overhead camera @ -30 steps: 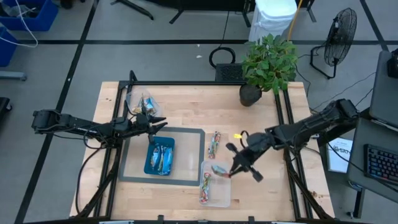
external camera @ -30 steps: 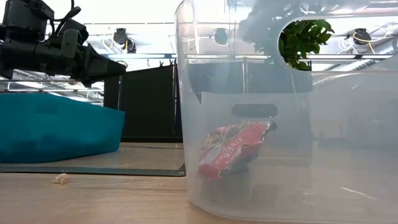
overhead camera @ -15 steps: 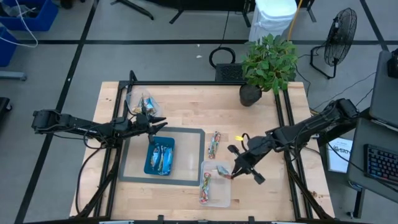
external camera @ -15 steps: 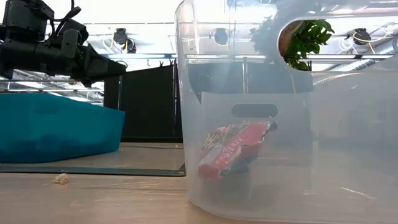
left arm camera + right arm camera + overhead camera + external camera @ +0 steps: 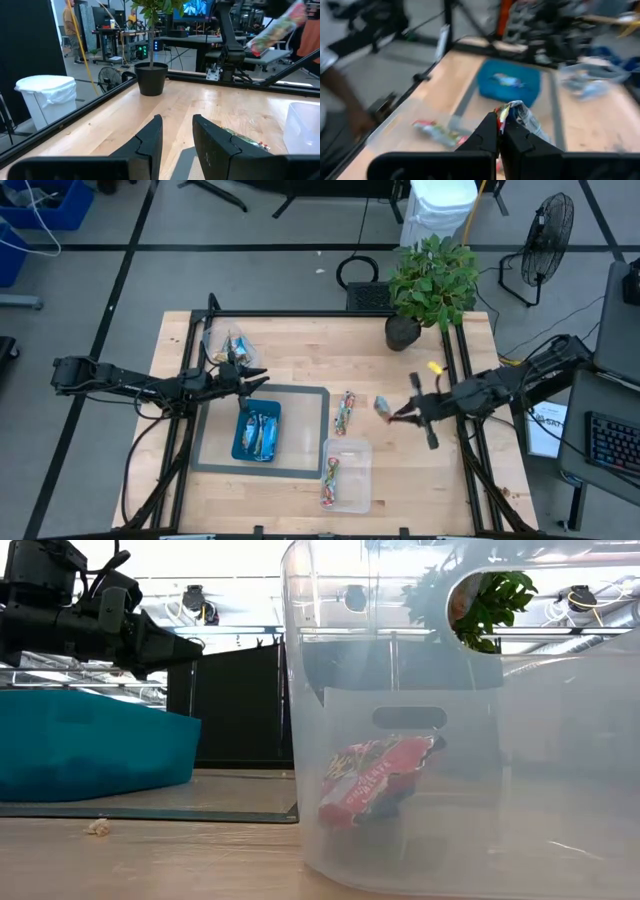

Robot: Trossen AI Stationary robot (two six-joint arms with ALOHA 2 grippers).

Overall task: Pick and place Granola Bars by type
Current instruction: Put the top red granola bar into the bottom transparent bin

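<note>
High view. Right gripper (image 5: 398,415) is over bare table, right of the table's middle, fingers pinched on one end of a granola bar (image 5: 384,406), which sticks out from the tips toward the left arm's side. One loose bar lies on the wood just left of it, long axis running front to back. Clear tub (image 5: 357,476) near the front edge holds one bar (image 5: 331,481) lying lengthwise along it. Teal tray (image 5: 240,443) sits on a grey mat (image 5: 305,430) and carries blue bars (image 5: 260,432), also front to back. A second clear tub (image 5: 218,340) at the back left holds a few bars. Left gripper (image 5: 258,379) hangs over the mat's back edge, between that tub and the tray, nothing in it. Potted plant (image 5: 432,280) stands at the back right corner.

Low view. The clear tub's wall (image 5: 310,720) fills most of the frame and blocks what is behind; a red bar (image 5: 375,780) leans inside it. Teal tray (image 5: 90,745) at left, the left arm above it. A crumb (image 5: 97,828) lies on the wood.

Left wrist view. Fingers (image 5: 150,142) stand apart, gap empty. Plant pot (image 5: 152,77) ahead; the held bar (image 5: 275,27) shows far off, tilted.

Right wrist view. Fingertips (image 5: 492,131) pressed on the bar's crimped end (image 5: 512,111). Tray, mat and loose bar blur beyond.
</note>
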